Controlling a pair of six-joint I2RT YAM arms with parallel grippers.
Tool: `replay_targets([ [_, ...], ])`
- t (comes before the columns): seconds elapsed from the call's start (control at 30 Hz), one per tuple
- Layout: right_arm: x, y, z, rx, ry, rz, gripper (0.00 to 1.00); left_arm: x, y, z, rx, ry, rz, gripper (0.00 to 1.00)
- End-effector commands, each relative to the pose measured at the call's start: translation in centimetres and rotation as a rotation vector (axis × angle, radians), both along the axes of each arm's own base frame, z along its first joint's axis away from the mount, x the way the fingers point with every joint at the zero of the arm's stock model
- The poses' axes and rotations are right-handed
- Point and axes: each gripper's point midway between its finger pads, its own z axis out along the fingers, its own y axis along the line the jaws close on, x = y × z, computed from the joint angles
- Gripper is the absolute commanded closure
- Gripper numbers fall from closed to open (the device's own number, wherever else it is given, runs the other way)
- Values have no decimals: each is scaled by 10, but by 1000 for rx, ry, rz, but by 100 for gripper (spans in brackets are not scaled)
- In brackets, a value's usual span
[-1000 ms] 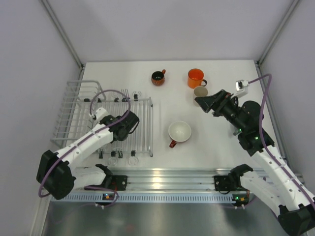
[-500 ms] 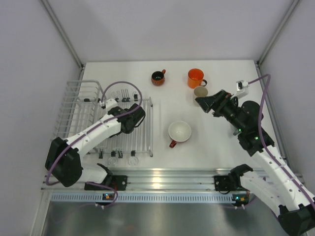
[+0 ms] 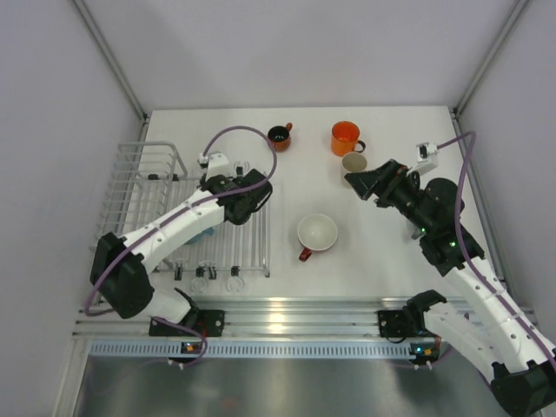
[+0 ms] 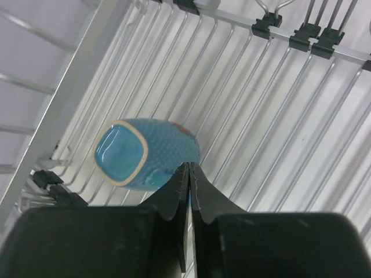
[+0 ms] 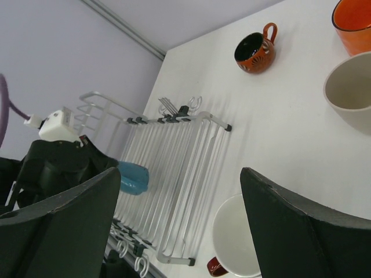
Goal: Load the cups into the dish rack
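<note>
Mugs stand upright on the white table (image 3: 382, 261) to the right of the dish rack (image 3: 257, 252). The small dark red mug (image 3: 279, 137) is at the far side, and the orange mug (image 3: 346, 137) almost touches the cream mug (image 3: 354, 162). The wide red mug (image 3: 317, 233), white inside, stands nearer the arms.

The grey-blue mug (image 4: 145, 153) lies on its side on the rack's low slats. From above, the left arm hides most of it.

That arm reaches diagonally across the rack, and its purple cable (image 3: 243, 130) loops towards the dark red mug. The left gripper (image 4: 189, 174) has its fingers pressed together on nothing, just beside the blue mug; whether they touch it is unclear.

The right gripper (image 5: 179, 174) is spread wide and empty, held high over the table and pointing nearly level towards the rack side. The right wrist view cuts off the cream and orange mugs at its edge.
</note>
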Motion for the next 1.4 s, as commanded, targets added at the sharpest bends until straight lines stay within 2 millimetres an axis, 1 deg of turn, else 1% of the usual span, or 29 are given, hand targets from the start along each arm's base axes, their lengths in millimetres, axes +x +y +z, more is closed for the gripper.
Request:
replay_targets([
  [0.0, -5, -1, 30, 13, -83, -3, 15, 17, -1, 2, 163, 36, -27, 100],
  [0.07, -5, -3, 32, 10, -89, -6, 15, 24, -4, -3, 197, 61, -31, 100],
  [0.1, -7, -4, 34, 5, -93, -8, 15, 26, -6, -13, 222, 93, -35, 100],
  [0.2, -11, -10, 36, -11, -107, -25, 15, 26, -4, -29, 230, 144, -20, 100],
  [0.3, -14, -16, 39, -34, -122, -47, 15, 24, 18, -45, 240, 201, 48, 100],
  [0.4, -16, -20, 40, -48, -140, -60, 15, 22, 32, -52, 250, 236, 72, 100],
  [0.47, -15, -22, 37, -53, -136, -69, 15, 20, 36, -54, 232, 248, 82, 100],
  [0.5, -15, -22, 37, -53, -137, -71, 15, 17, 39, -58, 225, 262, 85, 100],
  [0.53, -15, -22, 37, -52, -138, -71, 15, 17, 36, -64, 196, 274, 75, 100],
  [0.57, -14, -22, 36, -54, -136, -72, 15, 16, 37, -66, 180, 278, 70, 100],
  [0.6, -15, -21, 36, -53, -137, -68, 15, 12, 42, -72, 176, 299, 79, 100],
  [0.63, -14, -21, 36, -53, -137, -68, 15, 10, 44, -74, 169, 304, 84, 100],
  [0.73, -16, -22, 39, -55, -149, -68, 15, 3, 51, -76, 175, 312, 97, 100],
  [0.77, -16, -23, 40, -59, -153, -70, 15, 0, 50, -77, 143, 318, 96, 100],
  [0.9, -17, -24, 38, -70, -152, -75, 15, -5, 55, -73, 111, 296, 118, 100],
  [0.97, -18, -24, 40, -69, -157, -72, 15, -7, 58, -74, 98, 302, 128, 100],
  [1.07, -19, -26, 43, -74, -164, -74, 15, -11, 69, -76, 61, 308, 175, 100],
  [1.13, -21, -28, 46, -78, -171, -79, 14, -10, 70, -70, 58, 296, 173, 100],
  [1.23, -24, -30, 47, -81, -181, -85, 14, -4, 62, -62, 65, 296, 121, 100],
  [1.27, -24, -30, 47, -79, -178, -85, 14, -2, 52, -60, 75, 297, 76, 100],
  [1.3, -24, -30, 47, -79, -178, -84, 14, -2, 46, -58, 78, 301, 51, 100],
  [1.37, -25, -30, 46, -80, -176, -80, 14, -3, 32, -62, 47, 316, 12, 100],
])
